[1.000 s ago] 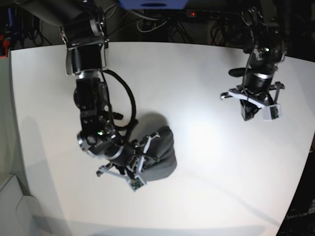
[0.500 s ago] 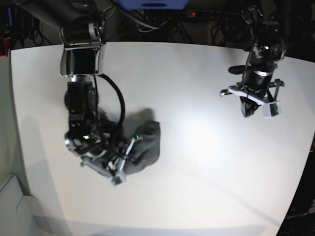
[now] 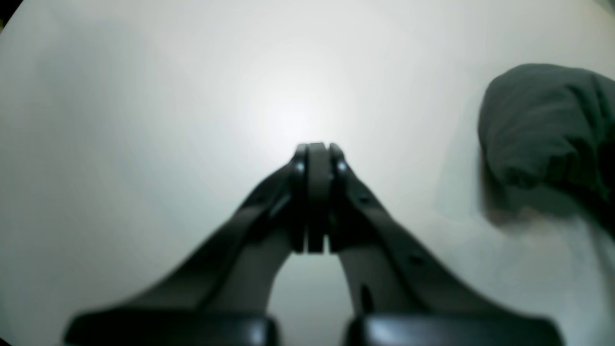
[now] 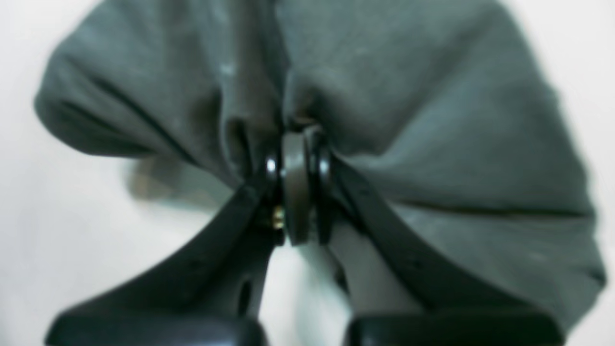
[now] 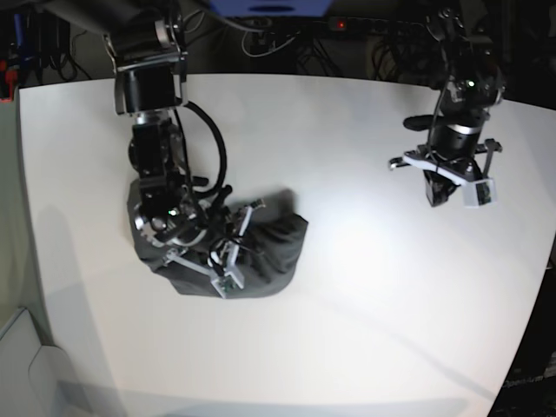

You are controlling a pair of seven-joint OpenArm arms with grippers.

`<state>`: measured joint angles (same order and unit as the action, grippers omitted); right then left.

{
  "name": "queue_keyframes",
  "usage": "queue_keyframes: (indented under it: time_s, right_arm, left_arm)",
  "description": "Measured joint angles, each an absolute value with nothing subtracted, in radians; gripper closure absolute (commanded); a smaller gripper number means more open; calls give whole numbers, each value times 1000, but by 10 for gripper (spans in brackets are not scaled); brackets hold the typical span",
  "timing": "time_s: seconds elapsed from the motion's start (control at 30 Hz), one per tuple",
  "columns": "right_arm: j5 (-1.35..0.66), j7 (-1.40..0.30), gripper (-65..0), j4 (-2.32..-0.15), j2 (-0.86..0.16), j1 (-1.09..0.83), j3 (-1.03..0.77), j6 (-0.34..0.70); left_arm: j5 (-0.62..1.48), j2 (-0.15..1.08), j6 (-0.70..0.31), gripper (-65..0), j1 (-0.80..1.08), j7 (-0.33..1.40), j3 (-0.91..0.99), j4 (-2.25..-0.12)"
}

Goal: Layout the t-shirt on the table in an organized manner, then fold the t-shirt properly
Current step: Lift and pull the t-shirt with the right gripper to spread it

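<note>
The t-shirt (image 5: 261,252) lies bunched on the table (image 5: 347,330). The right gripper (image 4: 298,139) is clamped on a pinch of it; the left gripper (image 3: 314,154), well away, is closed on nothing. Layout is barely begun; next, spreading probably needs both.

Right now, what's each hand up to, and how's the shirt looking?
Right hand shut on the t-shirt, bunched in a heap on the table. Left hand shut, empty, hovering apart. Nothing in the way.
</note>
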<state>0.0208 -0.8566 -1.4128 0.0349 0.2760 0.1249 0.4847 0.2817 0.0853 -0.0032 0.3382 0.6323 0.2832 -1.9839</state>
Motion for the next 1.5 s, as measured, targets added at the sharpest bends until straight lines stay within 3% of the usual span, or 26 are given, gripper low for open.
queue_keyframes:
  time_s: [0.1,0.37,0.57,0.73,0.8,0.97,1.5]
  right_arm:
    - [22,-913,0,-1485,36,292,126,492]
    - [4,-1063,0,-1643,136,428,41,701]
    - [20,-1142,0,-1672,147,567,-58,699]
    - [14,-1072,0,-1471,117,495,-42,694]
    - [11,-1010,0,-1402,77,443,-49,620]
    - [25,-993,0,-1329,17,385,-58,597]
    - [22,-1030,-1,-1730,-14,268,-47,598]
  left_arm:
    - [282,85,-3,-2,351,633,283,-1984]
    - [286,83,-4,-2,349,633,303,-1984]
    - [286,82,-4,-2,352,632,374,-1984]
    - [288,78,-2,-2,370,636,388,-1984]
    - [290,83,-4,-2,368,622,382,-1985]
    - [289,74,-3,-2,367,632,379,-1985]
    - [289,5,-3,-5,332,636,353,-1985]
